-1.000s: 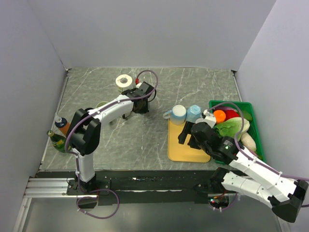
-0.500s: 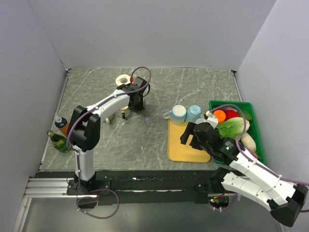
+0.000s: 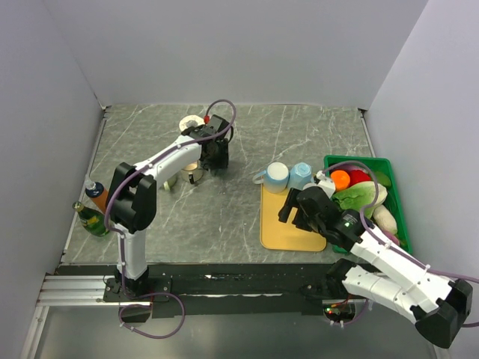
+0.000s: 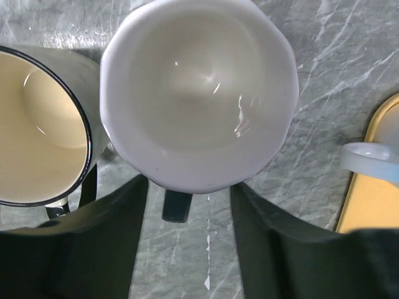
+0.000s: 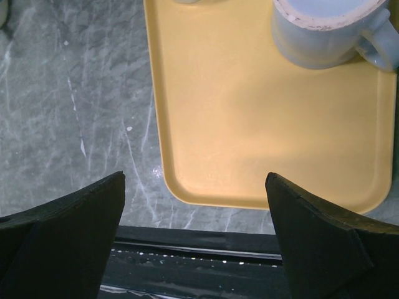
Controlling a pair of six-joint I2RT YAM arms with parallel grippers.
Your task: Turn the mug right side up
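Over the last second our left gripper (image 4: pixel 187 185) had slid a short way toward the left edge of the worktop (image 3: pixel 299 134) and then eased back a touch, staying low over one patch in the far half, left of centre. The right arm had scarcely stirred. In the left wrist view the white mug (image 4: pixel 199 93) sat just beyond the fingertips with its mouth turned up to the camera. It seemed to stand on the surface, so we judged the turning itself done, with only the retreat left. The fingers were partly spread, one on each side of a dark stub (image 4: pixel 176 205) that we took for the handle, and they touched neither side of it. Just to the left stood a cream-lined mug (image 4: pixel 37 124) with a thin black rim. The white mug's inside was glossy and its rim faintly many-sided. The worktop was grey veined stone. Toward the right edge lay a smooth yellow tray (image 5: pixel 262 124) with rounded corners, bearing a pale blue mug (image 5: pixel 324 37). Above it hung the right gripper (image 5: pixel 194 177), spread wide and empty.
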